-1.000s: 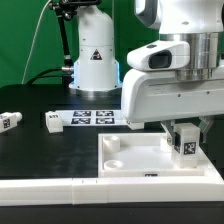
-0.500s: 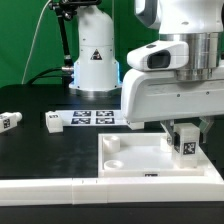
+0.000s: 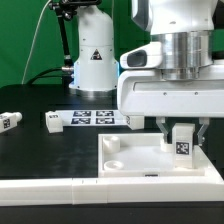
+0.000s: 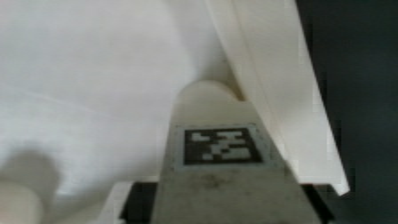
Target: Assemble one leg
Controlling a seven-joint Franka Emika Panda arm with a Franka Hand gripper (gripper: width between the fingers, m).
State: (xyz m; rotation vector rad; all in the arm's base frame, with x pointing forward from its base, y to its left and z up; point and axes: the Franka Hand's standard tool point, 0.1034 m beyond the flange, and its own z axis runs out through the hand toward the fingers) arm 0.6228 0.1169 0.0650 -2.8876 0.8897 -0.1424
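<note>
My gripper [image 3: 182,128] is shut on a white leg [image 3: 183,141] with a black-and-white tag on its face. It holds the leg upright over the right front corner of the large white square tray-like panel [image 3: 130,158]. In the wrist view the leg [image 4: 224,150] runs down between the dark fingers [image 4: 150,202] toward the panel's corner, close beside the panel's raised rim [image 4: 267,70]. Whether the leg's lower end touches the panel is hidden. Three more legs lie on the black table: two at the exterior view's left and another at the marker board's right end.
The marker board [image 3: 95,117] lies behind the panel. A white robot base [image 3: 92,60] stands at the back. A long white rail [image 3: 50,186] runs along the table's front edge. A green wall is behind.
My gripper with the leg has turned in place over the panel's right front corner. Nothing else moved.
</note>
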